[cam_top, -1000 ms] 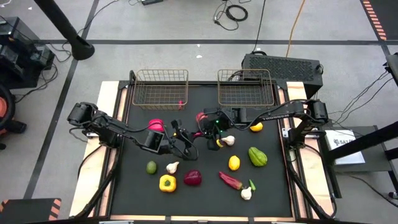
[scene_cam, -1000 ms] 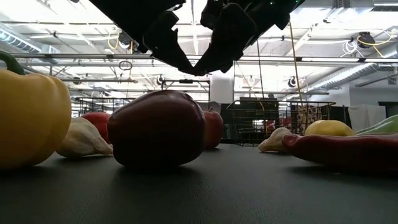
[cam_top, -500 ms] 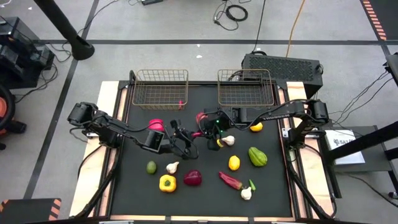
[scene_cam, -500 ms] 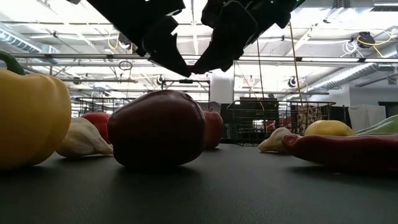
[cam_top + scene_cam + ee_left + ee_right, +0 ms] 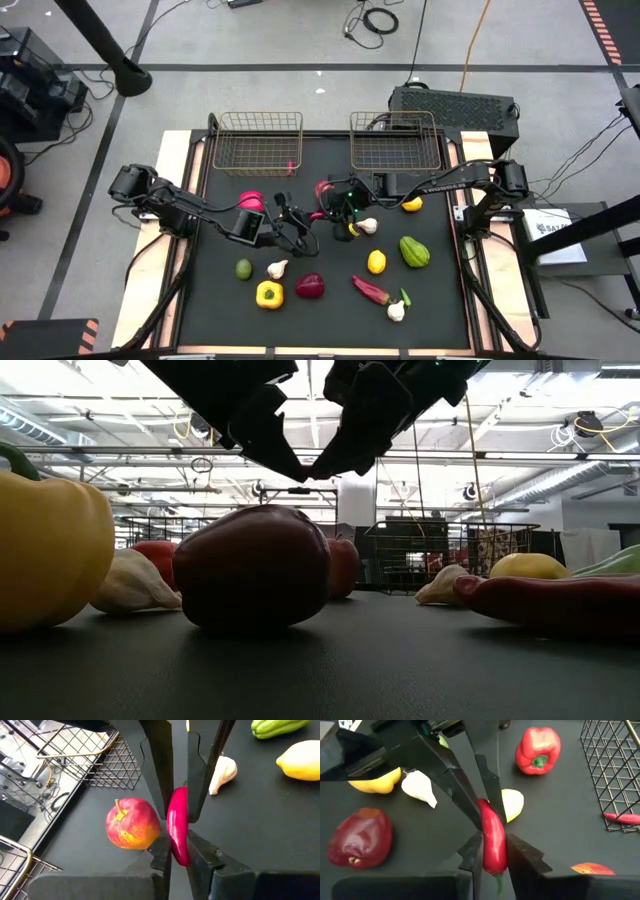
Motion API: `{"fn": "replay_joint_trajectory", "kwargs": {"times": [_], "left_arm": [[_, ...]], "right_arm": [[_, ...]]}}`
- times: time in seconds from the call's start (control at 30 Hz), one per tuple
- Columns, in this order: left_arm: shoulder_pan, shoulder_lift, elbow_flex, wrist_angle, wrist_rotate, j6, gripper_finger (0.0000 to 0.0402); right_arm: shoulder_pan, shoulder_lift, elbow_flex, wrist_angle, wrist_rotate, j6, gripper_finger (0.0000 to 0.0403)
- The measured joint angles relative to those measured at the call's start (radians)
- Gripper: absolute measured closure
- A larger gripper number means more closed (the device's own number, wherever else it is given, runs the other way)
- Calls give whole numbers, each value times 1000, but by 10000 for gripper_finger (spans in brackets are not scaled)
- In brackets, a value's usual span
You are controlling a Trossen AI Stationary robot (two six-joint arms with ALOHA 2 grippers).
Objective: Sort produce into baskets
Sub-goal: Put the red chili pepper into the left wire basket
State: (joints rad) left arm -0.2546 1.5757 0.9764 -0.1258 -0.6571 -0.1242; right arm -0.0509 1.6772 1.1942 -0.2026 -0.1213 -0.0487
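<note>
L basket (image 5: 259, 143) — one chilli (image 5: 291, 166), prob.

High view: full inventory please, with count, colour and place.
baskets: 2, bronze wire, far edge of the mat
chillies: 3, red; one held mid-mat, one in the left basket, one near front right
garlic: 3, white; centre, front left, front right
lemons: 2, yellow, right half
apples: 2; red at centre, dark red at front
peppers: 2; red left of centre, yellow at front
lime: 1, green, front left
ridged green vegetable: 1, right
left gripper: shut on the held chilli
right gripper: shut on the same chilli
</note>
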Motion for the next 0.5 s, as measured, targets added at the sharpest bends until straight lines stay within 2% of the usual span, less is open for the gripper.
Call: {"fn": "replay_joint_trajectory", "kwargs": {"times": [0.13, 0.5], "left_arm": [[0, 0, 0, 8, -2, 1, 349], [0, 0, 1, 7, -2, 27, 348]], "right_arm": [[8, 0, 0, 1, 44, 18, 280], [33, -1, 0, 1, 58, -1, 124]]}}
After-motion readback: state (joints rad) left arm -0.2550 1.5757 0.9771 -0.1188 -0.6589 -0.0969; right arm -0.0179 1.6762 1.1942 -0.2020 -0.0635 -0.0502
